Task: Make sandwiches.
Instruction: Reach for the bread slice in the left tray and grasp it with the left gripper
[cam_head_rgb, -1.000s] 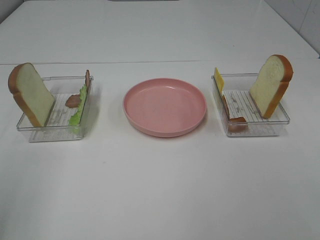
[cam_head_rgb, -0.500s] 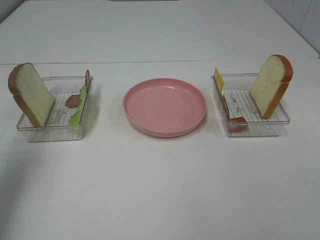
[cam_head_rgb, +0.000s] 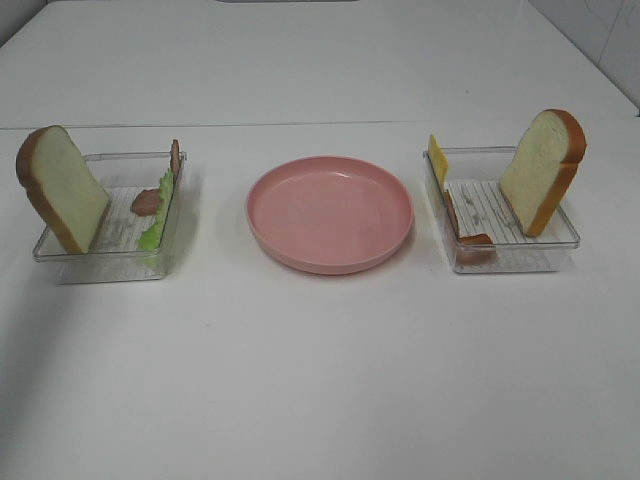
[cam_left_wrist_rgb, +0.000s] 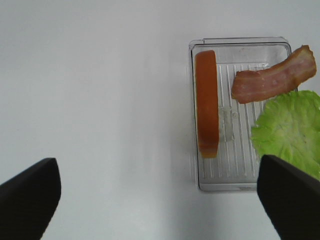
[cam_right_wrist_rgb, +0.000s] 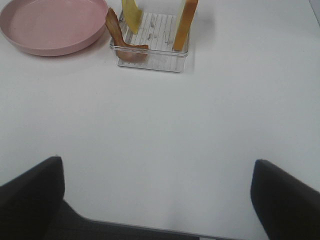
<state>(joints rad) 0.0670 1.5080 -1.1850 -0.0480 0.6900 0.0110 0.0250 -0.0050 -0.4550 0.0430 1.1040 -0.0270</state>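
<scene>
Left tool, right tool: released.
Tan-crusted white toy bread slice: ahead of left tool; we judge it light, squashy; pinch faces.

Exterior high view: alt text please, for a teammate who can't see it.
A pink plate sits bare between two clear trays on a white table. Left tray: leaning bread slice, lettuce, bacon. Right tray: second slice, cheese, bacon strip.
</scene>
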